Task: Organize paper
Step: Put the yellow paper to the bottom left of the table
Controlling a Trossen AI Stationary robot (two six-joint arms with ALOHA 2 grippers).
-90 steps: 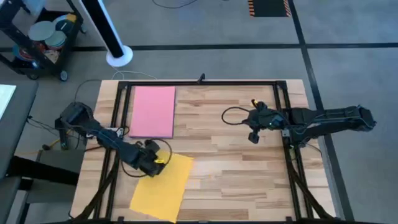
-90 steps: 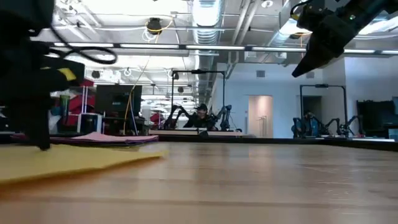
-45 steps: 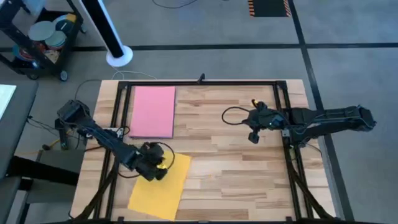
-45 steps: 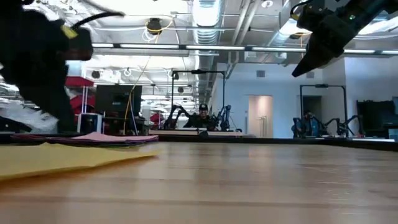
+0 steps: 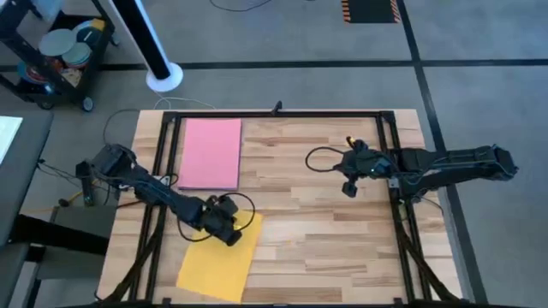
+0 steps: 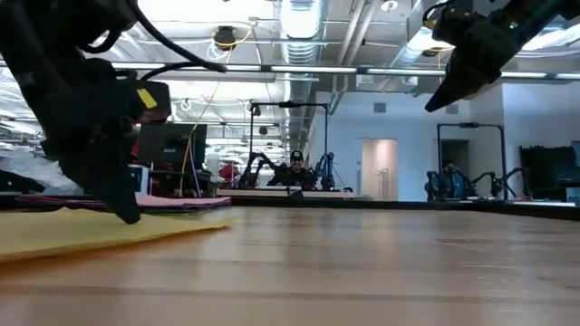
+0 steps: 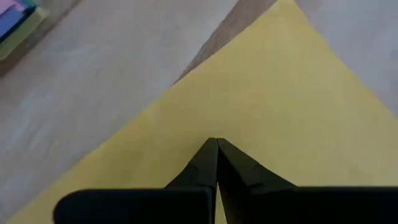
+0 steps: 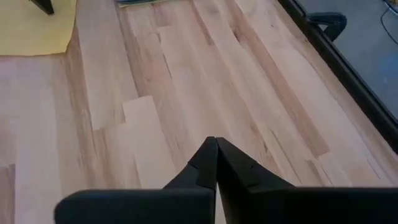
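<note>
Left gripper (image 5: 227,229) down on the yellow sheet (image 5: 218,263), fingers pressed together with nothing between them, tips seemingly touching or just above the paper near its far edge. Yellow sheet lying askew by the table's (image 5: 325,222) near-left corner, tilted against the edges and reaching the near edge. Pink sheet (image 5: 210,153) squared up at the far-left corner, topping a stack (image 7: 15,28) whose purple and green edges peek out in the left wrist view. Right gripper (image 5: 348,186) hovering well above the bare wood toward the right side, fingers likewise closed, holding nothing. Likely step: dragging the yellow sheet by fingertip pressure to square it up. Risks from here: too little downward force, and the tips skate over the paper; too much, and the thin sheet buckles or creases; an off-centre push, and the sheet pivots further askew or slides off the near edge.
</note>
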